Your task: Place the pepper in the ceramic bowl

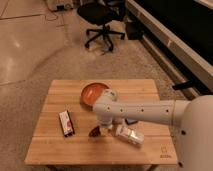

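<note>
The pepper (93,132), a small dark-red piece, lies on the wooden table (55,147) near the front middle. The ceramic bowl (93,93), orange-brown and round, sits at the back middle of the table, its right rim partly covered by my arm. My white arm reaches in from the right. My gripper (102,128) points down at the tabletop, right over the pepper and in front of the bowl.
A flat black-and-red packet (66,123) lies at the left. A clear bottle with a whitish label lies right of the gripper, with a small blue thing (131,121) behind it. A black office chair (102,20) stands on the floor beyond the table.
</note>
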{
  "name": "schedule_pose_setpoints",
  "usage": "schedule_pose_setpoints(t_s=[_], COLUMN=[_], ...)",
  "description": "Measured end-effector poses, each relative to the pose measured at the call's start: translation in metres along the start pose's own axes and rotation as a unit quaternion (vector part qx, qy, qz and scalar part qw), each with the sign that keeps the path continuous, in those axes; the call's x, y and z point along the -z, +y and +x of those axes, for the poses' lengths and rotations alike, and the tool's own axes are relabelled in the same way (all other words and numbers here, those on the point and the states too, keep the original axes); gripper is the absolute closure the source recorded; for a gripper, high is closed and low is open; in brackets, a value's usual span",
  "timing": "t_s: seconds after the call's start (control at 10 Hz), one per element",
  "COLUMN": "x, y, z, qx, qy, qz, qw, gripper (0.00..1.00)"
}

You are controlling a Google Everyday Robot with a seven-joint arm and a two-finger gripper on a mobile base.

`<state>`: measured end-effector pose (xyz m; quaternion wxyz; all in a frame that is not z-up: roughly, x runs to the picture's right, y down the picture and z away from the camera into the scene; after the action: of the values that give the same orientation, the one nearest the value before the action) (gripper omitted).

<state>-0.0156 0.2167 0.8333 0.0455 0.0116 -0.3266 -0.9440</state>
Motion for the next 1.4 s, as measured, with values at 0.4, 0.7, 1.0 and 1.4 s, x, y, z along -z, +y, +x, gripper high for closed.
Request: schedule_pose_setpoints(t_s=[0.4, 0.7, 1.0, 1.4], x=[0.014, 0.034, 0.062, 0.083], y=[0.017, 0.052, 0.099, 0.147], z=[0.035, 0.057, 0.054, 0.021], qx=[-0.023, -0.010, -0.008, -0.044], qy=[0.015, 0.023, 0.013, -0.011], qz=[0.003, -0.007, -0.029, -0.053], qw=[0.9996, 0.9997, 0.9995, 0.9976], gripper=[0.99, 1.00, 1.00, 0.97])
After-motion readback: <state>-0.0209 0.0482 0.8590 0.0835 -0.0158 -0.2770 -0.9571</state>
